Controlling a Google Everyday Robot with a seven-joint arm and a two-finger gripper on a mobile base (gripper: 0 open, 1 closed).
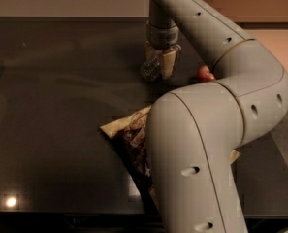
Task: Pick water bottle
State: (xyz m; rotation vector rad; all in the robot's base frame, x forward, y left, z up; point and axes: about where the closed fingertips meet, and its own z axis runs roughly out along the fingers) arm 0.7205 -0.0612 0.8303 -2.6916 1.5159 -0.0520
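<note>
A pale robot arm reaches across a dark table; its gripper hangs at the far side, fingers half open and closing around a small clear water bottle, which sits tilted between them; a small red fruit lies just to the right, partly hidden by the arm; a crumpled chip bag lies nearer, well apart from the bottle.
</note>
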